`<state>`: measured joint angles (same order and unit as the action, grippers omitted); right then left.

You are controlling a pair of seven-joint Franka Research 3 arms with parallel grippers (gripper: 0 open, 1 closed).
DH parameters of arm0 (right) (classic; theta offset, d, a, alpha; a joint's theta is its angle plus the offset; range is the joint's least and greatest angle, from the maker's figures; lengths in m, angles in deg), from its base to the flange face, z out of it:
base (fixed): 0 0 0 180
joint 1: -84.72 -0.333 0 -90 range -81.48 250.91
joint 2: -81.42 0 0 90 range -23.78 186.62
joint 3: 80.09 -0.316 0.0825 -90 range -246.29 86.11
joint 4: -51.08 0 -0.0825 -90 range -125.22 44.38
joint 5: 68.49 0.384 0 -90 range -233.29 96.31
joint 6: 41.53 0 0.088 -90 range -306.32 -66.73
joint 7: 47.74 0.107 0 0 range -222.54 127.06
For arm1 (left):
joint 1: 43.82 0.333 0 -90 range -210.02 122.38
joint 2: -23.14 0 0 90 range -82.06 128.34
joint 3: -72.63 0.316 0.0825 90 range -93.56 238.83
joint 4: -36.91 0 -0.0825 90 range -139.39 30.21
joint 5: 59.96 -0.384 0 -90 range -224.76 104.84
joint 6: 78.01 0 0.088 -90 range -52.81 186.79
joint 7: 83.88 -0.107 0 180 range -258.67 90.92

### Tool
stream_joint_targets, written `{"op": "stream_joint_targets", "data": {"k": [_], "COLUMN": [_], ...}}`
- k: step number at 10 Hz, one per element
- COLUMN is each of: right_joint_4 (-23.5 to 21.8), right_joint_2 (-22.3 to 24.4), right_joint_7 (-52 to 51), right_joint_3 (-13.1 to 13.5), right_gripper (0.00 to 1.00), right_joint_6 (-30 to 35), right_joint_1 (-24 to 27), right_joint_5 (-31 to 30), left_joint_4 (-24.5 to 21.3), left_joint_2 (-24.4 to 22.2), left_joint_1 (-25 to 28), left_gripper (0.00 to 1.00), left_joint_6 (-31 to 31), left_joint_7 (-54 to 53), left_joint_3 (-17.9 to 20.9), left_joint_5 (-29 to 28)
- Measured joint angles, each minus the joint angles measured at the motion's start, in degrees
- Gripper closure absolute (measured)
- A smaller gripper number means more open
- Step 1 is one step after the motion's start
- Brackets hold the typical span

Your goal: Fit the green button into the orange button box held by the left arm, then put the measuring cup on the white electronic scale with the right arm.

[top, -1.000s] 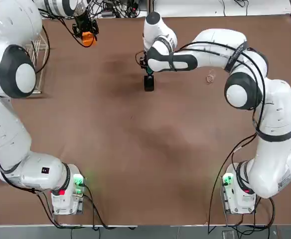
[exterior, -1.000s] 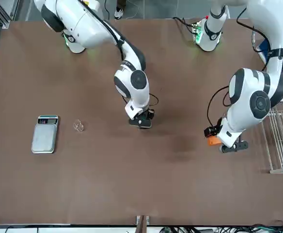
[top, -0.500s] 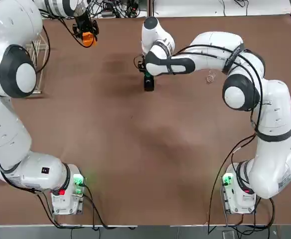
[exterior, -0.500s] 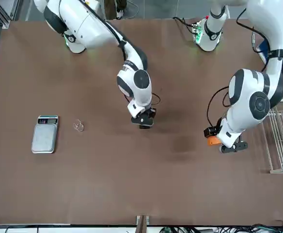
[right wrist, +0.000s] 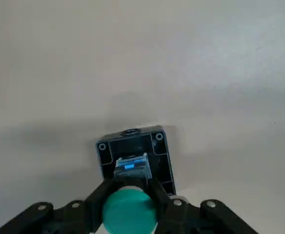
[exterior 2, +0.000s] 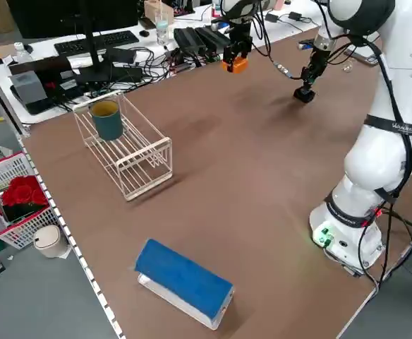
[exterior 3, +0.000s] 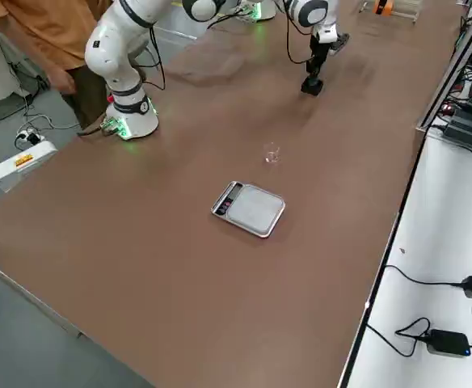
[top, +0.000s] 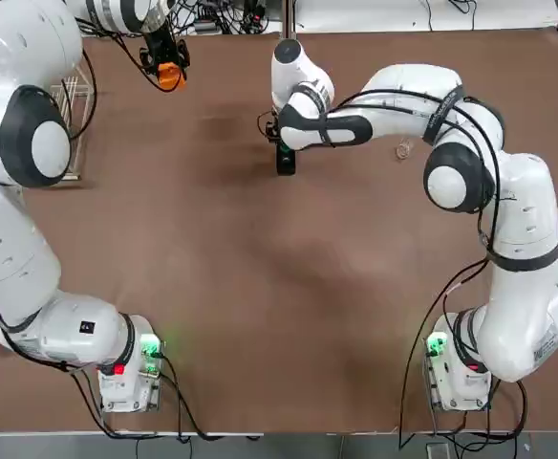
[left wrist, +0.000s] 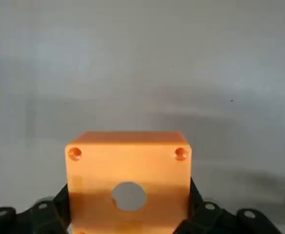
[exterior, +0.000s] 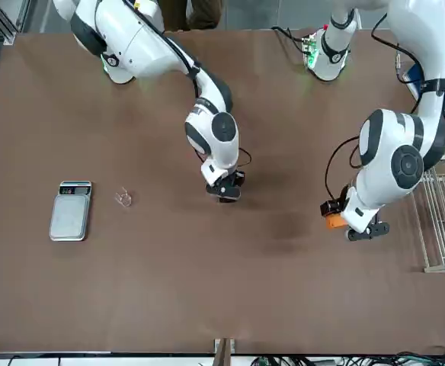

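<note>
Pinching the green button (right wrist: 129,209) in the right gripper (top: 286,156) just above a small black block (right wrist: 136,157) near the table's 12 o'clock, likely lifting it free for insertion, with the orange button box (left wrist: 128,180) clamped hole-outward by the left gripper (top: 168,73) at 11 o'clock.

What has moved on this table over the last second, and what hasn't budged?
Very little moved. The right arm's elbow swung slightly toward the table's middle while the right gripper kept its hold on the green button just over the small black block. The left gripper kept gripping the orange button box in place. The measuring cup and white electronic scale stayed put.
</note>
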<state>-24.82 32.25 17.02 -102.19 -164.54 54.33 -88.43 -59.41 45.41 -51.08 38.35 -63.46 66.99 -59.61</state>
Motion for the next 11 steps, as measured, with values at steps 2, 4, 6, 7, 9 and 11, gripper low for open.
{"op": "stream_joint_targets", "data": {"k": [2, 4, 6, 7, 9, 11], "right_joint_4": [0.0, 0.0, 0.0, 0.1, 0.2, 0.4], "right_joint_2": [-0.5, -0.6, -0.6, -0.6, -0.6, -0.6], "right_joint_7": [0.3, 0.5, 1.5, 1.8, 2.1, 2.1], "right_joint_3": [0.0, 0.0, 0.0, 0.0, 0.0, 0.1], "right_gripper": [0.63, 0.63, 0.51, 0.50, 0.47, 0.39], "right_joint_6": [0.0, -0.1, -0.5, -1.4, -2.1, -2.1], "right_joint_1": [0.0, 0.0, -0.1, -0.1, -0.1, -0.1], "right_joint_5": [-0.5, -0.5, -0.5, -0.5, -0.5, -0.5], "left_joint_4": [0.0, 0.1, 0.1, 0.1, 0.1, 0.2], "left_joint_2": [0.0, 0.1, 0.1, 0.1, 0.1, 0.1], "left_joint_1": [0.0, 0.0, 0.0, 0.0, 0.0, 0.0], "left_gripper": [0.14, 0.14, 0.14, 0.14, 0.14, 0.14], "left_joint_6": [0.0, 0.0, 0.0, 0.0, 0.0, 0.0], "left_joint_7": [0.0, 0.0, 0.0, 0.0, 0.0, 0.1], "left_joint_3": [0.0, 0.0, 0.0, 0.0, 0.0, -0.1], "left_joint_5": [0.0, 0.0, 0.0, 0.0, 0.0, 0.0]}}
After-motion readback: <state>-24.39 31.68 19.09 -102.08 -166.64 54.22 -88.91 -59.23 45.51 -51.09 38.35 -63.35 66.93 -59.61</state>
